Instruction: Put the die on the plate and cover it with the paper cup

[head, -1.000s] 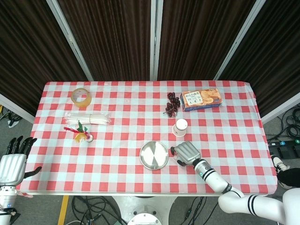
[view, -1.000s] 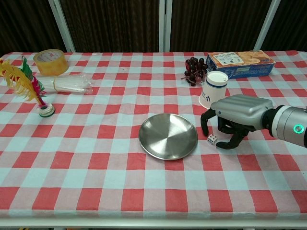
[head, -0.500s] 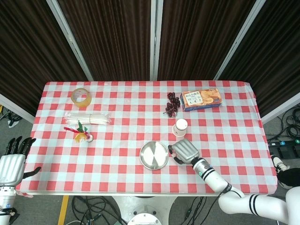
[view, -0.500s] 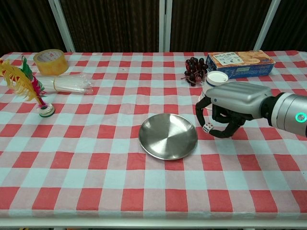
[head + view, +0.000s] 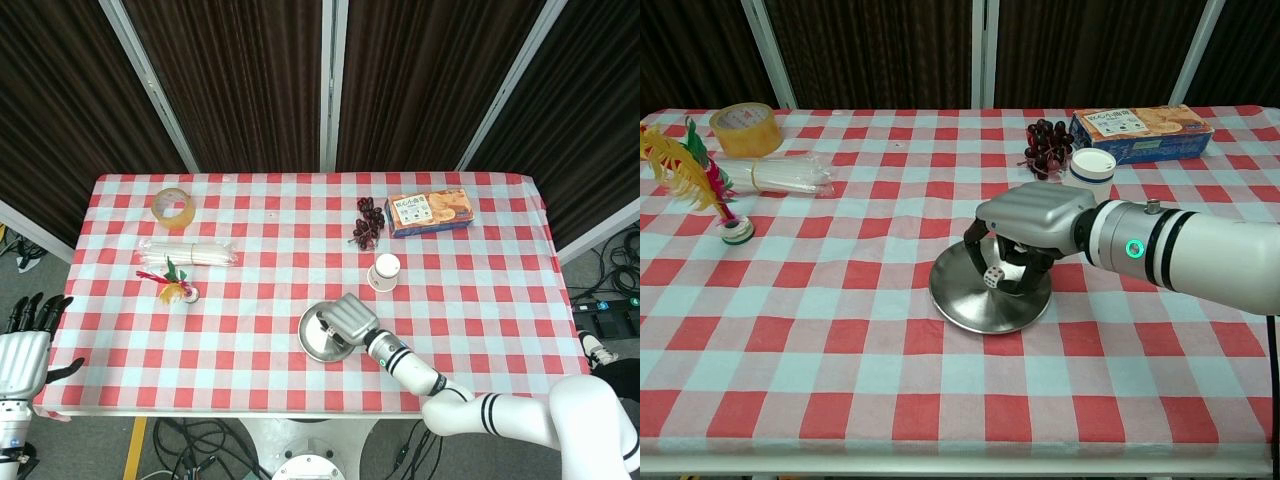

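My right hand [image 5: 1025, 228] hangs over the round metal plate [image 5: 965, 304] and pinches the white die [image 5: 994, 277] just above the plate's surface. In the head view the same right hand [image 5: 347, 318] covers the right part of the plate [image 5: 315, 338], and the die is hidden there. The white paper cup [image 5: 1090, 166] stands mouth down behind the right forearm, also seen from above as the paper cup [image 5: 386, 271]. My left hand [image 5: 24, 352] rests off the table's left front corner, fingers apart, holding nothing.
Dark grapes [image 5: 1045, 142] and a biscuit box [image 5: 1140, 128] lie at the back right. A tape roll [image 5: 743, 127], a bag of straws [image 5: 775, 172] and a feather shuttlecock [image 5: 700, 187] sit at the left.
My right hand lifted the die from the cloth right of the plate and carried it leftward to above the plate. The left hand barely moved.
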Controlling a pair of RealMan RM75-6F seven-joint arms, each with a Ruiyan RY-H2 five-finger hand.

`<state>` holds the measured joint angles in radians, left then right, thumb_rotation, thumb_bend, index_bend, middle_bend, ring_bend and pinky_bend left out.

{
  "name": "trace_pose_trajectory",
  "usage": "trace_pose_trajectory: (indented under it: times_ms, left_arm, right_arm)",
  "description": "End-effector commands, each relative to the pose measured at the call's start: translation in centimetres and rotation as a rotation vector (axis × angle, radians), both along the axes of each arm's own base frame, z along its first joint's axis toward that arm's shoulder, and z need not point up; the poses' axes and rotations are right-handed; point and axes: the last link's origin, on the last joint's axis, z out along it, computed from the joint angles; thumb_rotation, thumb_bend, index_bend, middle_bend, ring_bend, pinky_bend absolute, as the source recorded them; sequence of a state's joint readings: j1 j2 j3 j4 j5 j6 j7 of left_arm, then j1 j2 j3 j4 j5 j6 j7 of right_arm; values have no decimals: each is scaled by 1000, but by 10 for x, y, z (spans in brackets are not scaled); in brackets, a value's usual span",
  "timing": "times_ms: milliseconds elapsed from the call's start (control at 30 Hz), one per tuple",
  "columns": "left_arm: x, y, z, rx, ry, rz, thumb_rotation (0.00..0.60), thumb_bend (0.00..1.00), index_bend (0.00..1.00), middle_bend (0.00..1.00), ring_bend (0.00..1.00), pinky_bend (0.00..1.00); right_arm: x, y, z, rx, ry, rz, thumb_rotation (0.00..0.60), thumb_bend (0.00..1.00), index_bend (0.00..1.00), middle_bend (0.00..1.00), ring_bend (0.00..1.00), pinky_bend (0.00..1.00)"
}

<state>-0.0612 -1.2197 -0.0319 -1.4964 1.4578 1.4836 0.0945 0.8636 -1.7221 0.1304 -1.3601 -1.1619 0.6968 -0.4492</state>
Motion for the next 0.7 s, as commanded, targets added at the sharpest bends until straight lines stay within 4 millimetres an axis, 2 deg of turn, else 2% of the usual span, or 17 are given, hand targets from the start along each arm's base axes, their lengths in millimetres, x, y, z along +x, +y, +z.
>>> trace_pose_trajectory:
  times_ms: [33,167,233,300,367,467,567,633,700]
  left_arm:
    - [0,0,0,0,0,-1,600,0,142,129,22,18]
    - [1,0,0,2,0,-7,600,0,142,129,22,18]
    - [2,0,1,6,-1,-11,600,0,142,129,22,18]
    - [2,-1,1,9,-3,-14,600,0,142,129,22,18]
    - [2,-1,1,8,-3,-15,600,0,142,129,21,18]
    - [3,0,0,4,-4,-18,600,0,142,129,22,18]
    - [4,0,0,3,-4,-24,600,0,142,129,22,18]
    - [5,1,-1,1,-3,-27,600,0,143,129,21,18]
    - [6,2,-1,-2,-2,-31,600,0,142,129,21,18]
  right_arm:
    - [1,1,3,-1,-22,-10,600,272,228,937,903,956]
    - [4,1,23,-28,-99,-28,600,237,91,860,828,944]
    - [3,0,44,-68,-166,-41,600,236,51,749,732,931]
    - [-3,0,70,-126,-243,-60,600,235,44,639,639,874]
    - [-12,-2,93,-178,-308,-83,600,232,42,532,525,753]
    - [-32,-6,128,-262,-405,-156,600,231,57,375,274,412]
    - [-59,-13,148,-305,-475,-298,600,229,61,249,87,159]
    - [-77,-19,154,-287,-483,-408,600,221,61,192,24,94]
    - [-90,-26,154,-260,-475,-493,600,189,62,168,6,78]
